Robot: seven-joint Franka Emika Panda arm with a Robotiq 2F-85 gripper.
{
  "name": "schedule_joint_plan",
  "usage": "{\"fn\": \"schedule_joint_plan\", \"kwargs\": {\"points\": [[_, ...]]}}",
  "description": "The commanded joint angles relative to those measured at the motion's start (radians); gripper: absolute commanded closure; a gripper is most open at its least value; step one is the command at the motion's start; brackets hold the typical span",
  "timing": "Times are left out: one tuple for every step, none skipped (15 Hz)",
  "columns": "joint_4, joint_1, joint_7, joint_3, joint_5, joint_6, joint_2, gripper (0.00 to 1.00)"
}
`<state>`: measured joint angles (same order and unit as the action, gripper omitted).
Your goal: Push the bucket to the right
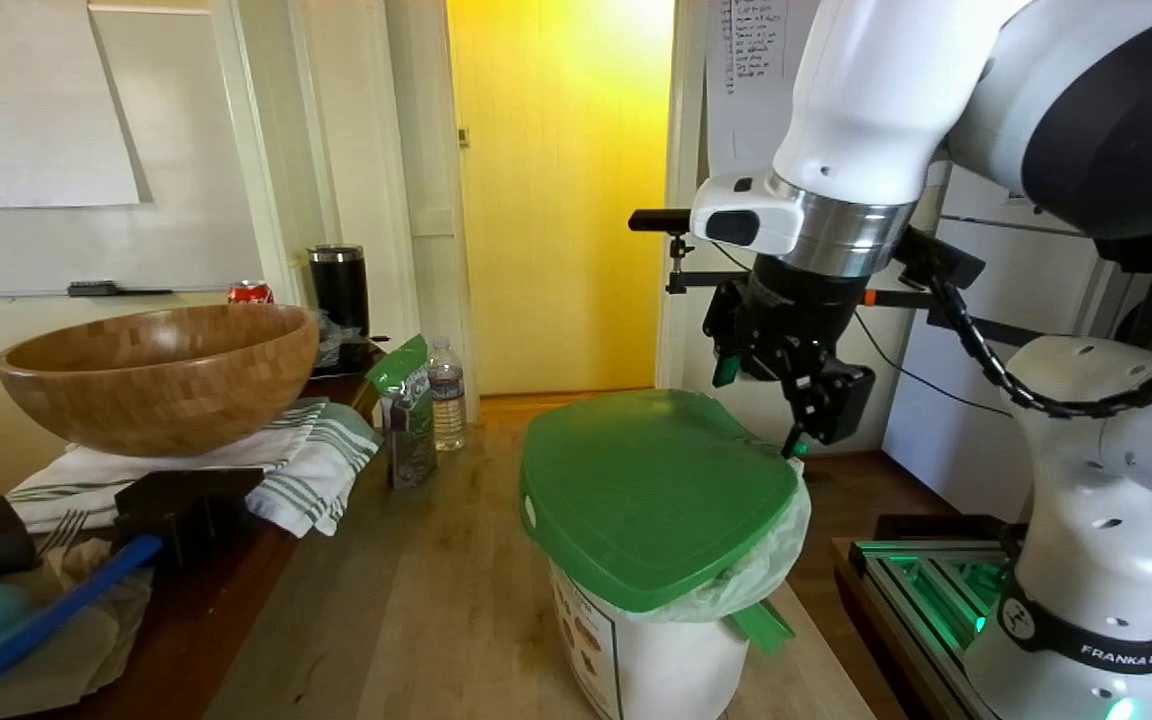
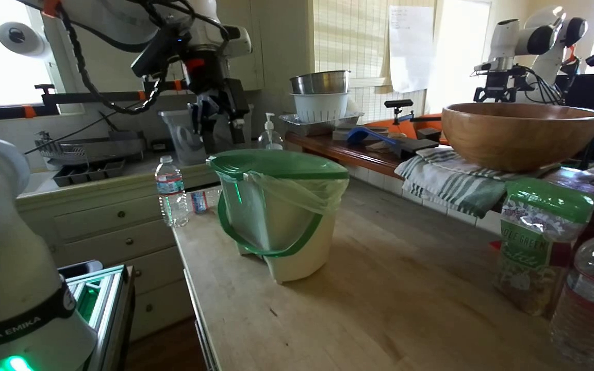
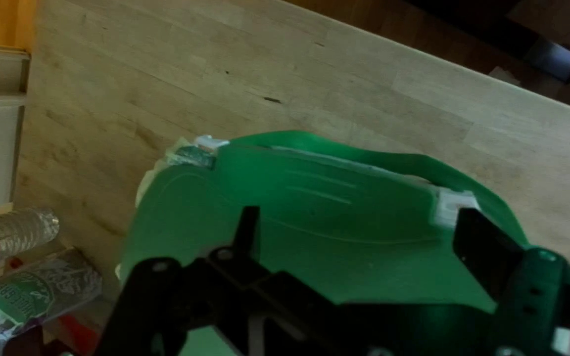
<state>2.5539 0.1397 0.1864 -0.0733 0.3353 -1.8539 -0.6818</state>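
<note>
The bucket (image 2: 276, 216) is standing upright on the desk (image 2: 379, 309); the claw (image 3: 358, 216) is hanging over the bucket's lid (image 1: 656, 490), spread wide and gripping nothing, contact with the lid being unclear. A good push is probably calling for narrowing the claw, lowering it beside the bucket opposite the push direction, then pressing low and slowly, so the bucket is sliding rather than tipping. The handle (image 2: 276, 253) and plastic bag (image 2: 302, 191) on the bucket are possibly inviting a snag.
</note>
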Motion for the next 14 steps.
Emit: {"fn": "schedule_joint_plan", "kwargs": {"points": [[-0.011,0.046,0.002,-0.030,-0.064,0.049,-0.003,0.00],[-0.009,0.043,-0.023,-0.048,-0.051,0.035,0.004,0.00],[-0.007,0.041,-0.030,-0.055,-0.039,0.007,0.020,0.00],[-0.003,0.035,-0.042,-0.061,-0.024,-0.020,0.037,0.00],[-0.001,0.035,-0.042,-0.060,-0.024,-0.045,0.052,0.00],[0.002,0.037,-0.040,-0.060,-0.026,-0.070,0.063,0.00],[-0.001,0.043,-0.032,-0.058,-0.035,-0.083,0.074,0.00],[-0.005,0.050,-0.020,-0.056,-0.047,-0.097,0.088,0.00],[-0.007,0.051,-0.017,-0.057,-0.049,-0.106,0.101,0.00],[-0.010,0.051,-0.014,-0.060,-0.048,-0.109,0.121,0.00],[-0.012,0.051,-0.012,-0.062,-0.043,-0.107,0.134,0.00],[-0.015,0.044,-0.014,-0.068,-0.021,-0.097,0.141,0.00],[-0.018,0.042,-0.013,-0.072,-0.008,-0.088,0.145,0.00],[-0.021,0.036,-0.006,-0.075,0.018,-0.076,0.143,0.00]]}}
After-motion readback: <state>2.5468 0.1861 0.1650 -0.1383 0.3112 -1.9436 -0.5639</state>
